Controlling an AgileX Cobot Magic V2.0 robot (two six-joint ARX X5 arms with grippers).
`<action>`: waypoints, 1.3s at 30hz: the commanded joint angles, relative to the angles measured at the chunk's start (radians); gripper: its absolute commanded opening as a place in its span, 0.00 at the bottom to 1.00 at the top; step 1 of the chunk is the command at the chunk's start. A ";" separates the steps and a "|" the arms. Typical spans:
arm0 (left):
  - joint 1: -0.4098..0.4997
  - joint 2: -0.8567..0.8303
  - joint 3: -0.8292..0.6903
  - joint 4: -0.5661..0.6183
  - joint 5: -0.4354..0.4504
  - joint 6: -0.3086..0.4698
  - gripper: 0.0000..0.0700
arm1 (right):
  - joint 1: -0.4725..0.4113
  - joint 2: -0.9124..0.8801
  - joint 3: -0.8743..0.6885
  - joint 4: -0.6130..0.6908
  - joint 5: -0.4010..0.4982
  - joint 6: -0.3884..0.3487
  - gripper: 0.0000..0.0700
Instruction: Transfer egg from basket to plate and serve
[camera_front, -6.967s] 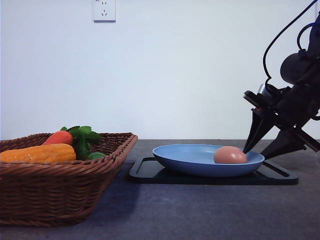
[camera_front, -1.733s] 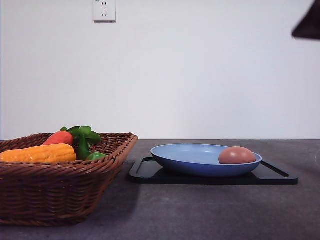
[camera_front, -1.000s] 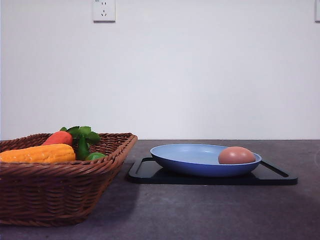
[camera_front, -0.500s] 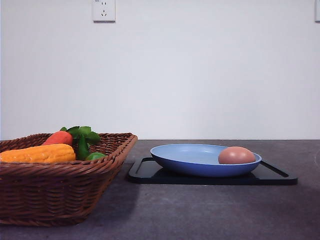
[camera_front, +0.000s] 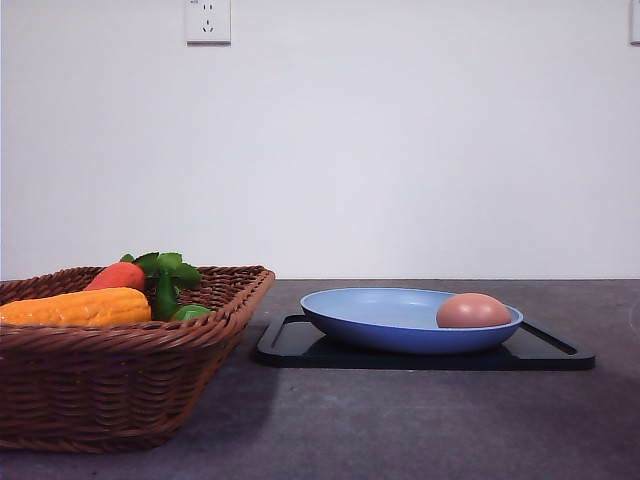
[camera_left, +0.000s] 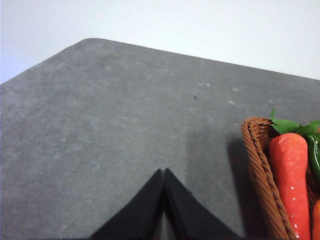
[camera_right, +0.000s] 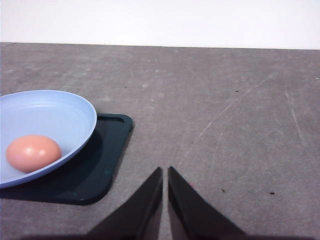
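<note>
A dark grey table (camera_front: 420, 420) meets a white wall. The small pinkish-brown egg (camera_front: 473, 311) lies by the right rim of the light blue round plate (camera_front: 380, 320) on a black tray (camera_front: 300, 345), well apart from the brown wicker basket (camera_front: 120, 390). Left gripper (camera_left: 164, 172) and right gripper (camera_right: 165, 172) have fingers together over bare tabletop.

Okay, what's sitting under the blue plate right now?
The plate rests on a flat black tray, which lies on the grey table. The egg lies in the plate. The tray's middle is covered by the plate.
</note>
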 joint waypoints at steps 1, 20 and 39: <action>0.002 -0.002 -0.028 -0.005 0.000 0.012 0.00 | -0.001 -0.003 -0.006 0.001 0.003 0.011 0.00; 0.002 -0.002 -0.028 -0.005 0.000 0.012 0.00 | -0.001 -0.003 -0.006 0.001 0.003 0.011 0.00; 0.002 -0.002 -0.028 -0.005 0.000 0.012 0.00 | -0.001 -0.003 -0.006 0.001 0.003 0.011 0.00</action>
